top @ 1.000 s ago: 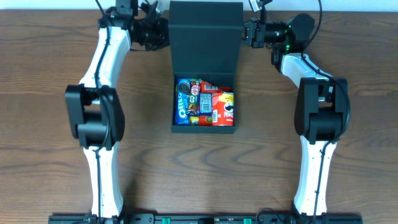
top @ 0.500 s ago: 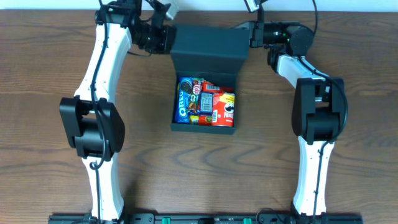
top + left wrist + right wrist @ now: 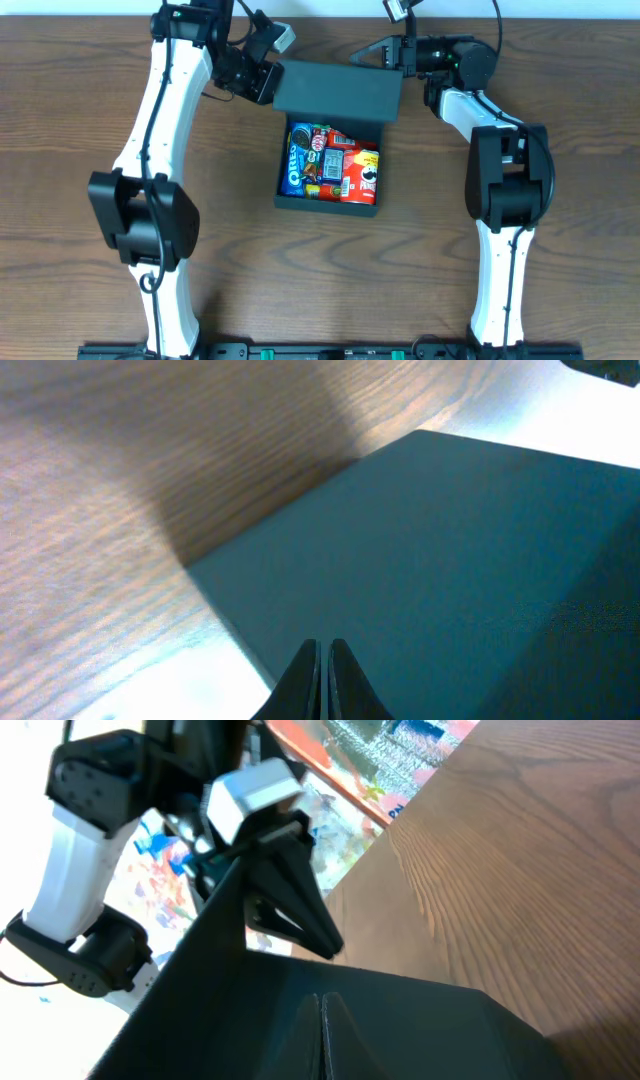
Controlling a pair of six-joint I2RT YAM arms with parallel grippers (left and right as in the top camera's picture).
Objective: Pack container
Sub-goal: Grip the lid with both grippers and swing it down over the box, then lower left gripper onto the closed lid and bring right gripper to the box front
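Your left hand (image 3: 268,75) and right hand (image 3: 380,52) are each shut and empty behind the half-raised flap lid (image 3: 335,90) of the dark teal-black matte square box (image 3: 327,206), centred on the wooden counter (image 3: 230,240).

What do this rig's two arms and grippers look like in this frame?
Both the left arm and right arm have white links between bulky black joint housings, with thin black cables near the wrists. The left gripper and right gripper have slim, dark, tapering fingers.
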